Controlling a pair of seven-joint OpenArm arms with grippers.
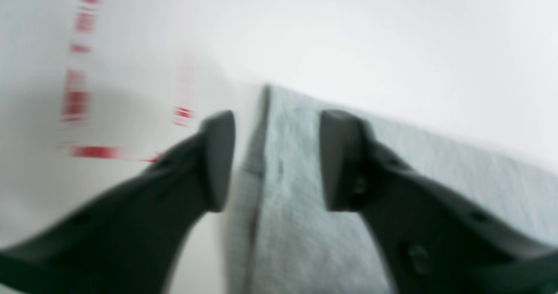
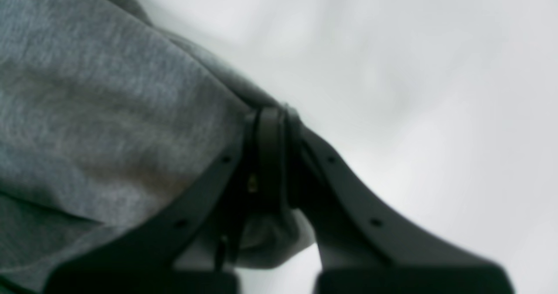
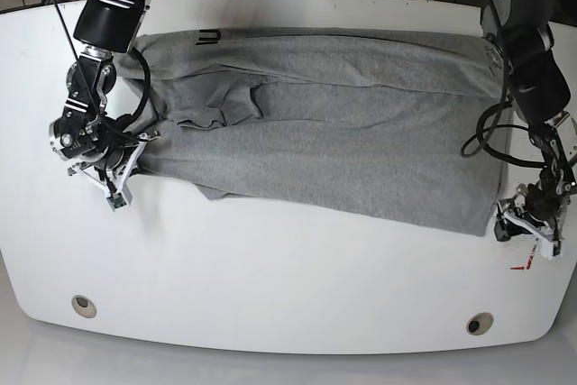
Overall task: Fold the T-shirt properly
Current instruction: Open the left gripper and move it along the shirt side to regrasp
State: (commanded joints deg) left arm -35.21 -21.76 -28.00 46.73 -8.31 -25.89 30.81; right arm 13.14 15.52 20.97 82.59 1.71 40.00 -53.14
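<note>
Right gripper (image 2: 271, 154): dark fingers pressed together on a gathered fold of the T-shirt (image 3: 334, 123), grey heather cloth bunched against and below the fingertips in the right wrist view; in the base view it sits at the shirt's edge nearest the table's left side, with cloth drawn toward it. Left gripper (image 1: 277, 158): fingers spread apart, nothing between the pads; a corner of the T-shirt (image 1: 305, 224) lies under the gap, its hemmed edge running between the two fingers, one finger over bare table, the other over cloth. In the base view this gripper (image 3: 526, 223) stands at the shirt's near corner by the table's right edge. T-shirt: light grey, spread wide across the far half of the white table (image 3: 270, 277), reaching from close to the left edge nearly to the right edge; far edge lies close along the table's far edge; near edge runs slantwise, lower toward the right. Folds and a raised ridge show in the left part; a bit of black print (image 3: 209, 37) shows near the far left corner. Red markings (image 1: 76, 106) on the table beside the left gripper, blurred. No containers in view. Open room: the whole near half of the table lies bare, with two round fittings (image 3: 83, 305) near its near corners.
</note>
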